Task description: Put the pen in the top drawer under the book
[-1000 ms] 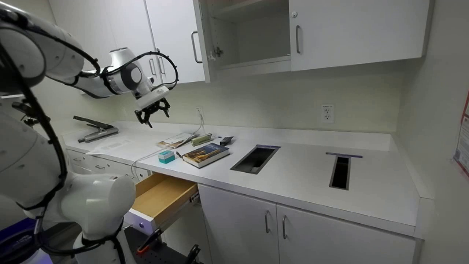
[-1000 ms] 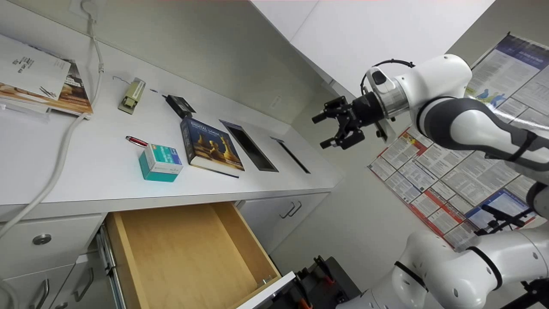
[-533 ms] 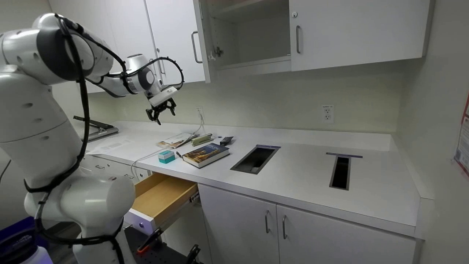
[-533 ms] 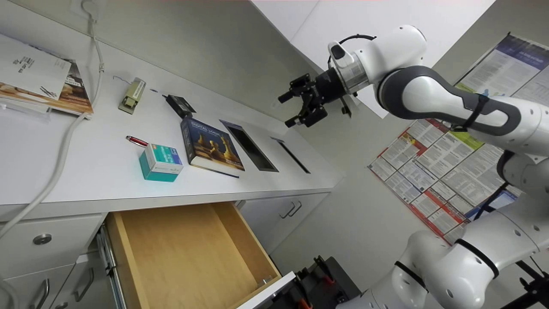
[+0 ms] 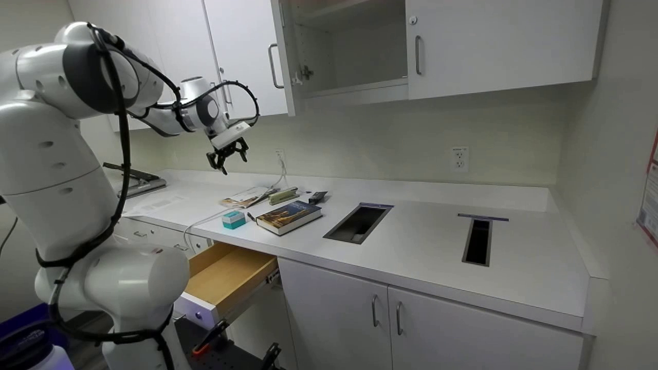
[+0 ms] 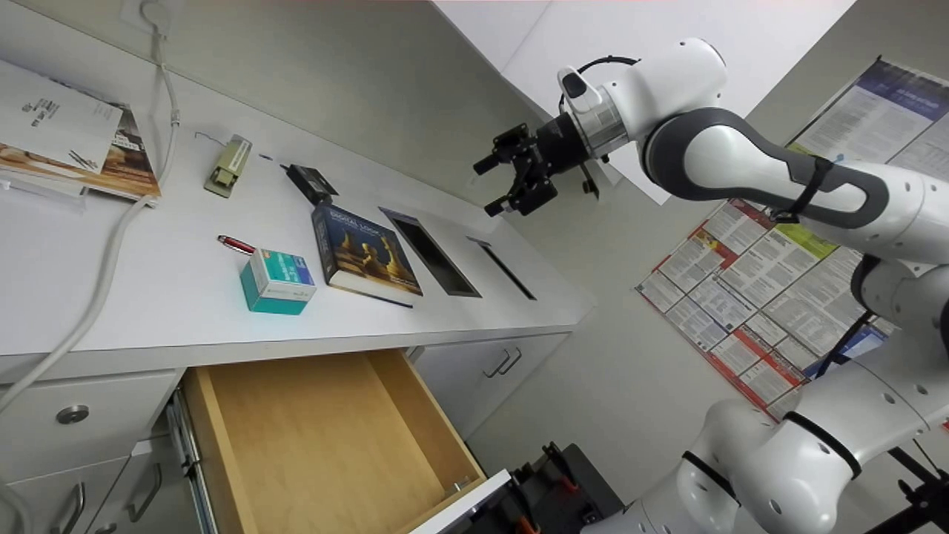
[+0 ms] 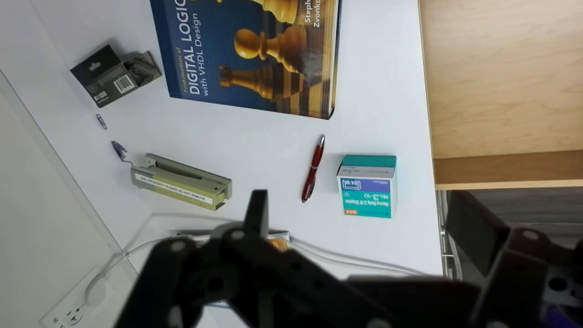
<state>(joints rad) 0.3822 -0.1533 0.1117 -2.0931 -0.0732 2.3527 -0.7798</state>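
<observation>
Lying pen [image 7: 313, 168]: red, on tabletop [image 7: 255, 141], just beside staple box [image 7: 366, 187], touching neither it nor the book [image 7: 250, 59].
Top drawer [image 6: 319, 437]: open, so that part looks done; pickup and placing left.
Pincer [image 6: 488, 187]: spread wide, nothing held, high above.
Front edge [image 6: 296, 347]: staple box partly between it and pen.
Open room: stapler [image 7: 182, 187] side.

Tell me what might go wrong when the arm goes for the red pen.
The red pen lies close beside the staples box, so the open gripper could bump the box, perhaps pushing it toward the pulled-out top drawer. The pen is also slim and lies flat, so it might roll or slip as the gripper closes.
</observation>
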